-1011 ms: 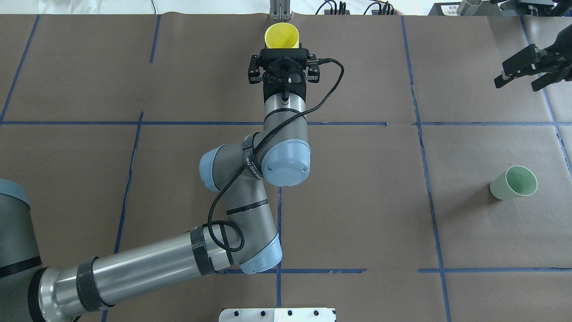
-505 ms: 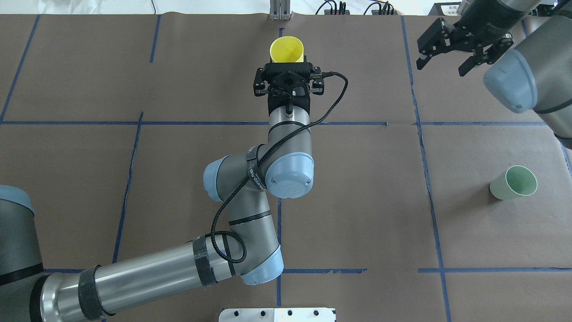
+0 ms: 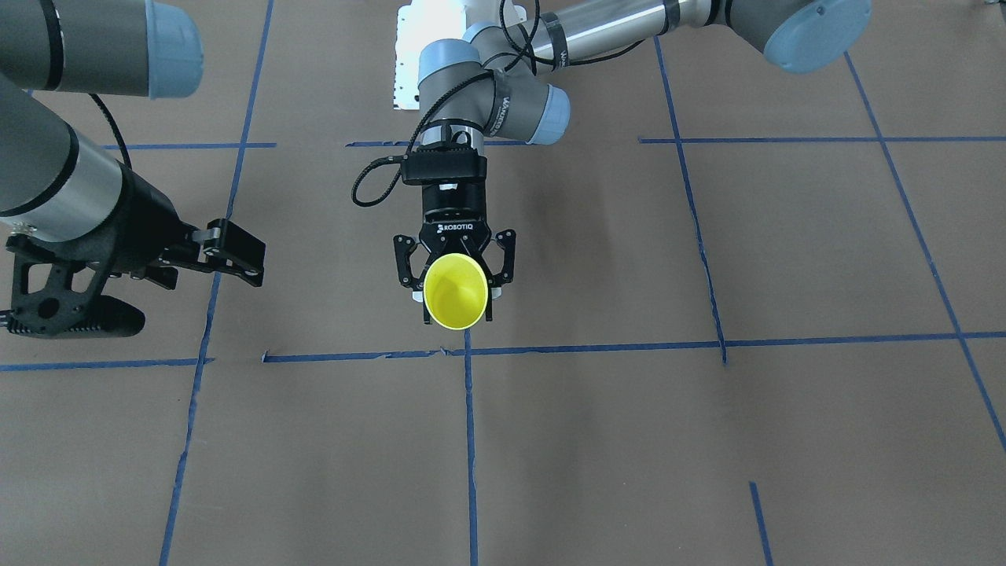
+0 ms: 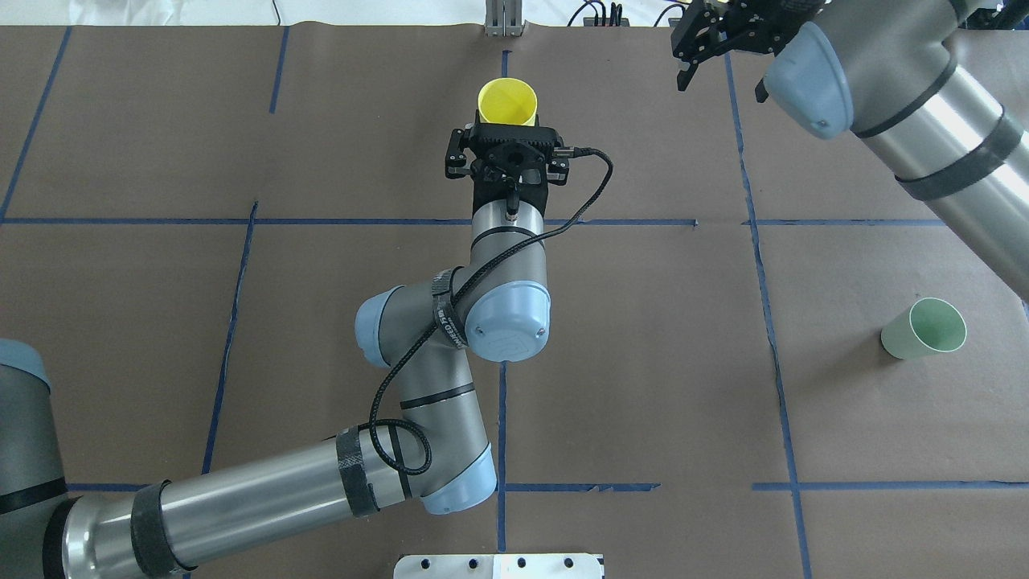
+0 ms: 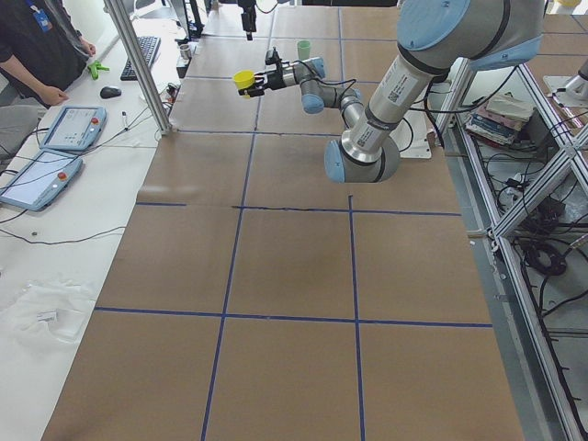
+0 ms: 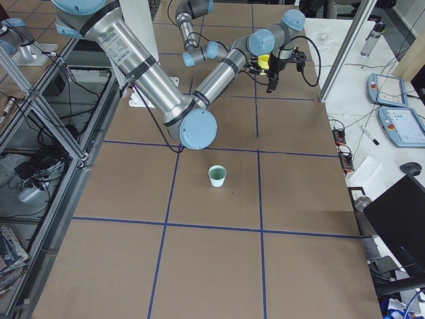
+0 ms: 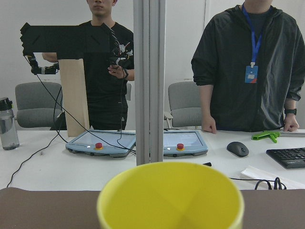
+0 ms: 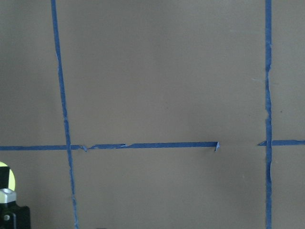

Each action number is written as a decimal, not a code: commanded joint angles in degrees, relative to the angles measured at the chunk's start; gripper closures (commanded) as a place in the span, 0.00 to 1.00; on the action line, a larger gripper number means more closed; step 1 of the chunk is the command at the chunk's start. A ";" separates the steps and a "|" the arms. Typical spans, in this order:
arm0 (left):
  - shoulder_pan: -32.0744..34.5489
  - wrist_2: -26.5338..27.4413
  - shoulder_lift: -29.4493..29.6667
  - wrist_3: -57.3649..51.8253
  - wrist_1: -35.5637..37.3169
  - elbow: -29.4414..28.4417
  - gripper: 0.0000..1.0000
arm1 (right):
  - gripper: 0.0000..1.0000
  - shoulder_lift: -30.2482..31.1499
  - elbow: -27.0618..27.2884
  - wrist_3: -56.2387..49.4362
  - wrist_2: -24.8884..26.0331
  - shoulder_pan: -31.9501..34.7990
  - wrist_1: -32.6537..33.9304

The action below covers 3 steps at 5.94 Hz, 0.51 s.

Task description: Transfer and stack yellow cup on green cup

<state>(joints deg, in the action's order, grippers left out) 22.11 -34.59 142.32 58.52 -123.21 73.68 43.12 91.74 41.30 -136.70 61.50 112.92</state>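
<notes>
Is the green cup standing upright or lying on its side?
Upright. The green cup stands on its narrow base, with its open mouth facing up.

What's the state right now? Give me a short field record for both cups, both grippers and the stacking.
yellow cup: upright in the air over the table, mouth facing up
left gripper: shut on the yellow cup
green cup: upright on the table, robot's right side, nothing touching it
right gripper: open, empty, near the far edge, apart from both cups
stack: not yet made, cups far apart
</notes>
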 commanded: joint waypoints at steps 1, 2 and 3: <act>-0.48 0.05 -0.37 -0.34 -0.19 -0.03 0.63 | 0.01 -11.15 -10.12 0.01 0.03 -1.81 3.52; -0.58 0.05 -0.64 -0.34 -0.37 -0.03 0.63 | 0.01 -15.91 -16.27 0.01 0.12 -2.69 3.62; -0.84 -0.04 -0.73 -0.25 -0.46 -0.03 0.63 | 0.01 -16.48 -16.94 0.01 0.20 -3.92 3.54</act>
<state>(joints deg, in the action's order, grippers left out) 21.50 -34.57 141.72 58.21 -123.55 73.66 28.62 77.14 41.31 -136.58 58.71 116.36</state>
